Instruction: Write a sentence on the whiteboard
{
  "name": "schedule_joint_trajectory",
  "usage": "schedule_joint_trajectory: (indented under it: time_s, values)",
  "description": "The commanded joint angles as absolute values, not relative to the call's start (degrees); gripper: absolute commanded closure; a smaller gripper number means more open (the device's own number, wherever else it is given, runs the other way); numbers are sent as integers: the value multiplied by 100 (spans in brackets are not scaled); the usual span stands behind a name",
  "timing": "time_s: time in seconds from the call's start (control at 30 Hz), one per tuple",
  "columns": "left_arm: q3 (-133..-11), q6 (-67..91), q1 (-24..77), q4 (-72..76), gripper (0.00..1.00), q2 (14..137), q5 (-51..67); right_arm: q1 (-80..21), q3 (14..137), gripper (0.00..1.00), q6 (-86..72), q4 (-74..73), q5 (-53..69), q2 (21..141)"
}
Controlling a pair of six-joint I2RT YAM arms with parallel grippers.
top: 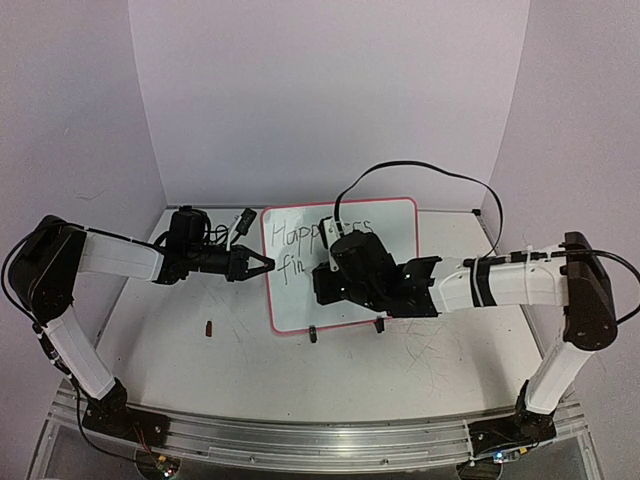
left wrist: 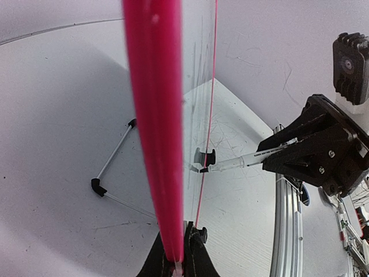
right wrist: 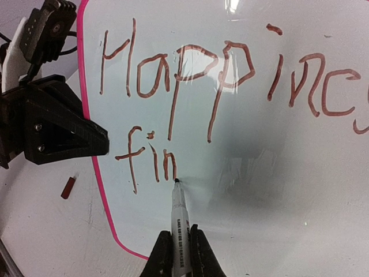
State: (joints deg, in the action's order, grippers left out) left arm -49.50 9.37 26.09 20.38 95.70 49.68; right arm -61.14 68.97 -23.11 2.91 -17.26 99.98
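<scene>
Whiteboard: stands mid-table, between the two arms.
L gripper: fingers clamped on board's left frame edge.
R gripper: clamped on marker, near side of board.
Sentence: top line starts "Happin", second line "fin" (unfinished); marker tip touches board just right of "fin".
</scene>
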Motion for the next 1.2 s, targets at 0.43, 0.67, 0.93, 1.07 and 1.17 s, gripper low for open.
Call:
schedule_joint_trajectory:
  time_s: [0.43, 0.67, 0.93, 1.07, 1.17]
  values:
    - [-5080, 663, 2648, 1705, 100, 9712, 4331, -6027, 6891, 100, -2337, 319, -2007, 9620]
    - [-5080, 650, 2646, 1696, 100, 9711, 4334, -6013, 6901, 100, -2372, 267, -2030, 9679]
    - [-5089, 651, 2650, 1696, 100, 9709, 4333, -5999, 6979, 100, -2381, 226, -2010, 9781]
    - [-5097, 654, 2646, 1688, 100, 9713, 4333, -6003, 6988, 100, -2380, 203, -2038, 9808]
    - [-5089, 642, 2649, 1691, 100, 9713, 4333, -5996, 7000, 100, -2383, 210, -2068, 9823]
